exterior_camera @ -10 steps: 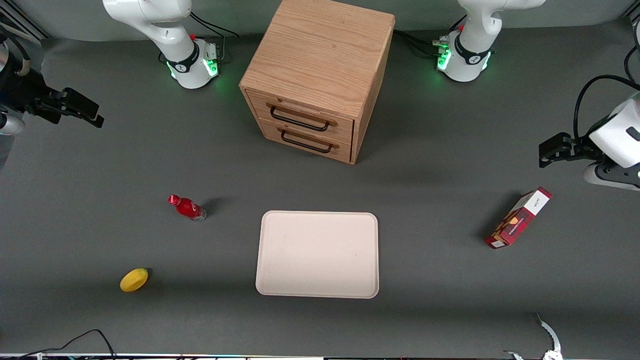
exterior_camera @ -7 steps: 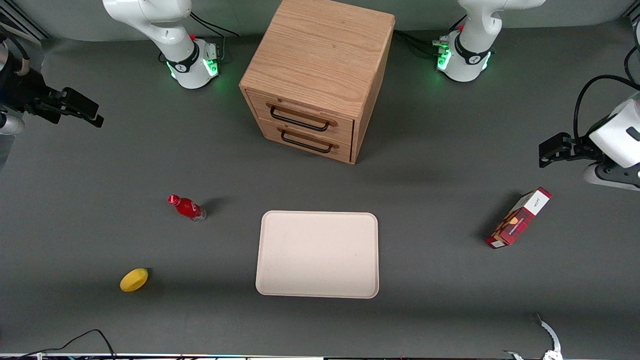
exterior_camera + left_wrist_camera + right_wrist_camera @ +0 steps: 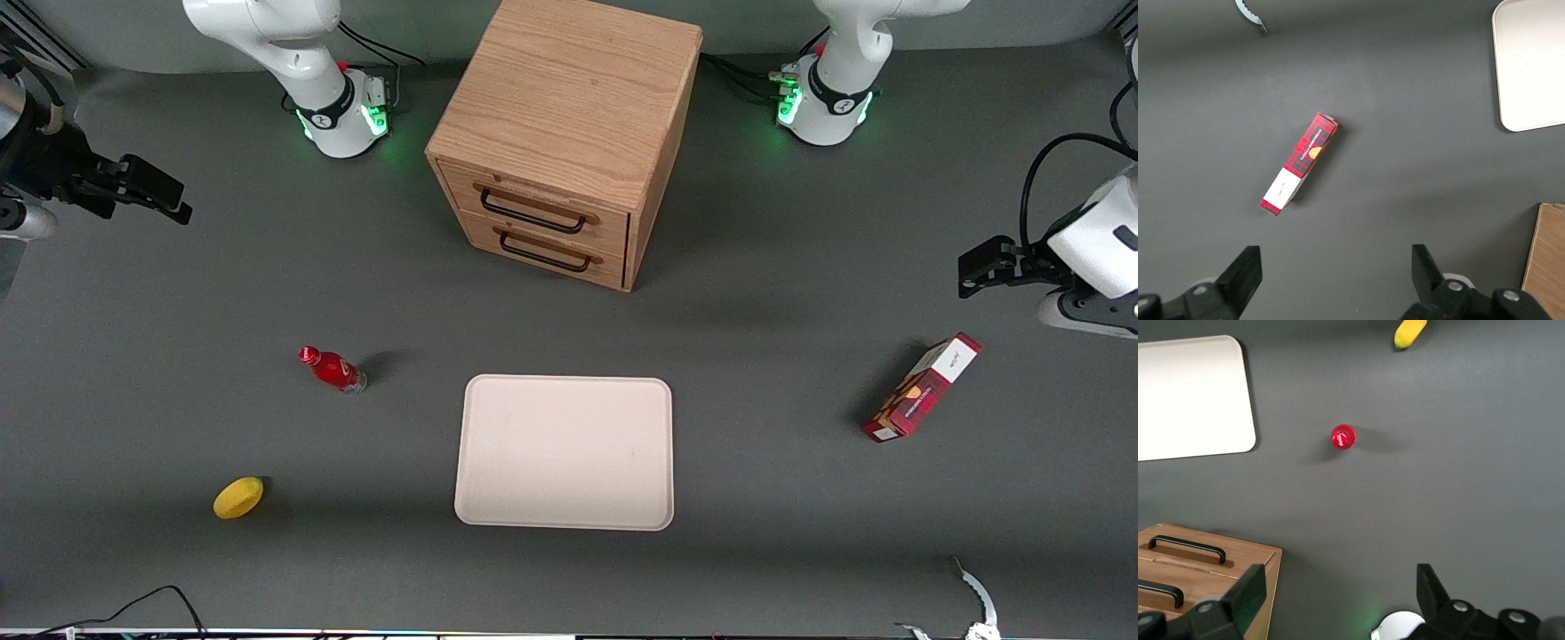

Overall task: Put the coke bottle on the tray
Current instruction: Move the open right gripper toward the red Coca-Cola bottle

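The wooden two-drawer cabinet (image 3: 569, 133) stood with both drawers shut. Nearer the camera, the flat cream rectangular tray (image 3: 565, 452) held nothing. The black two-finger gripper (image 3: 156, 196) hung high, apparently open. The small red coke bottle (image 3: 331, 369) stood upright on the grey tabletop (image 3: 765, 373), beside the tray.

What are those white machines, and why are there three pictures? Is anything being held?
The white machines are robot arms bolted to a grey table. One picture looks down at the whole table from the front. The other two come from little cameras on the arms' wrists, looking straight down.

On the table stand a wooden cabinet with two drawers, a small red coke bottle, a cream tray beside it, a yellow fruit, nearer the front camera than the bottle, and a red-and-white box toward the parked arm's end.

The working arm's end effector hangs open high above the table, far from the bottle. It holds nothing. The bottle is not on the tray yet.
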